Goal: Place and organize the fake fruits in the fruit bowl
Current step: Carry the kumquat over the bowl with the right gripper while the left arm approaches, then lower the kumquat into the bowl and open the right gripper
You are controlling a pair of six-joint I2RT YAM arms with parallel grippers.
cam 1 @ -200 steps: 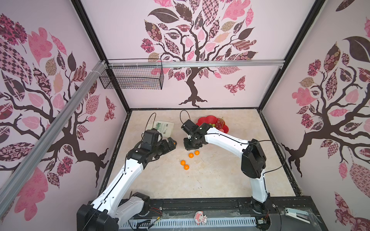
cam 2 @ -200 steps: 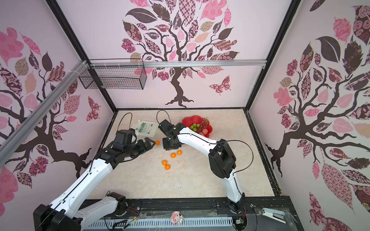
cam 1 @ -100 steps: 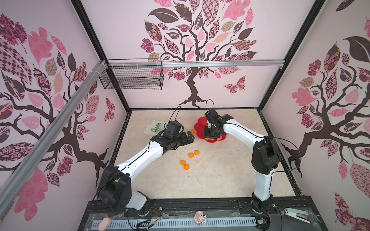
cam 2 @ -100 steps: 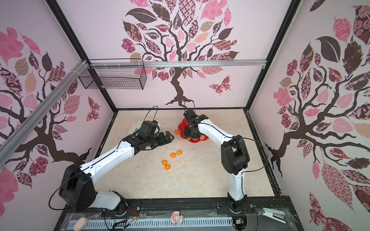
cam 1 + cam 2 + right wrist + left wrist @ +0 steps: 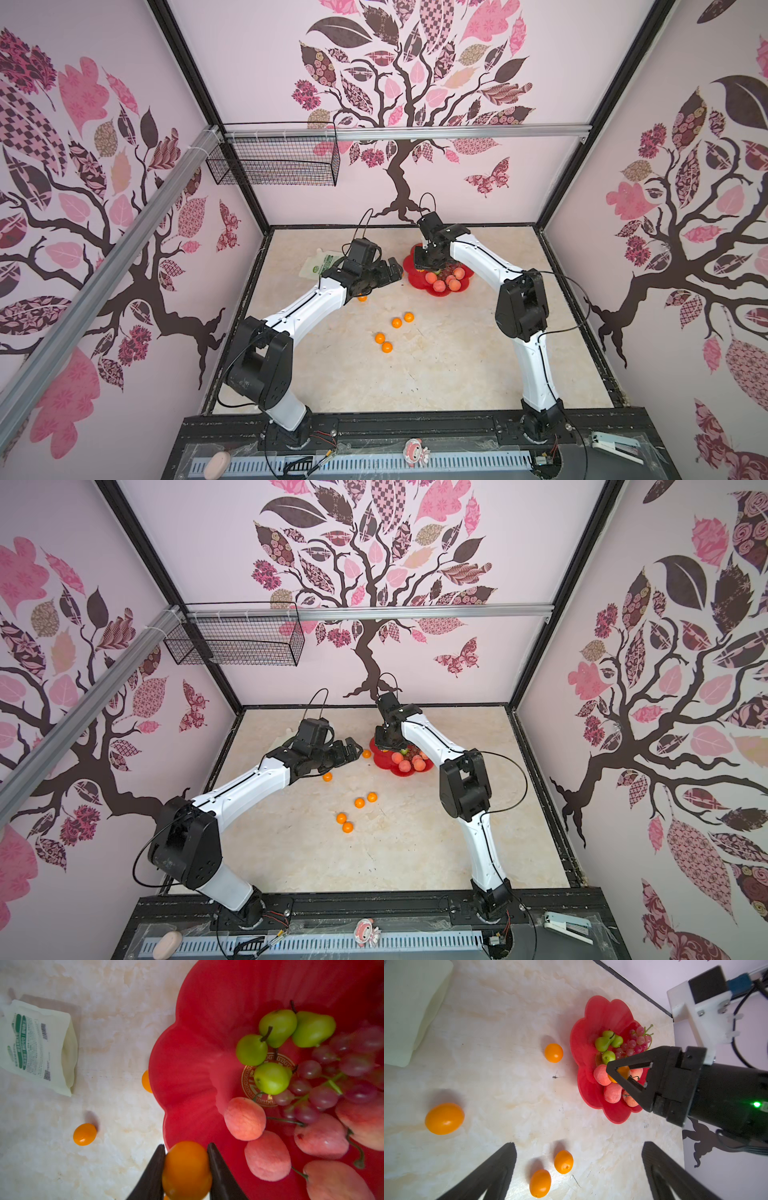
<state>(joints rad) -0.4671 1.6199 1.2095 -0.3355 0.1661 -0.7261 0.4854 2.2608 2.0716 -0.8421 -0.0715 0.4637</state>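
Note:
The red scalloped fruit bowl [image 5: 417, 281] [image 5: 384, 762] [image 5: 197, 1053] holds several green pears [image 5: 277, 1026], several pink peaches [image 5: 245, 1119] and a purple grape bunch [image 5: 332, 1076]. My right gripper [image 5: 185, 1146] [image 5: 424, 266] is shut on an orange ball [image 5: 187, 1169] [image 5: 623, 1072] over the bowl's near-left rim. My left gripper [image 5: 579, 1145] [image 5: 392, 272] is open and empty, just left of the bowl above the table. Several orange balls lie loose on the table: one [image 5: 366, 754] beside the bowl, one [image 5: 362, 297] under the left arm, others [image 5: 397, 322] [image 5: 387, 347] in the middle.
A white pouch with a green label [image 5: 320, 266] [image 5: 37, 1047] lies flat at the back left, behind the left arm. A black wire basket [image 5: 274, 166] hangs from the rail on the back wall. The marble table [image 5: 436, 365] is walled in on three sides.
The right gripper has carried the orange ball from the table's middle back to above the bowl. The left arm has swung right, from near the pouch to beside the bowl.

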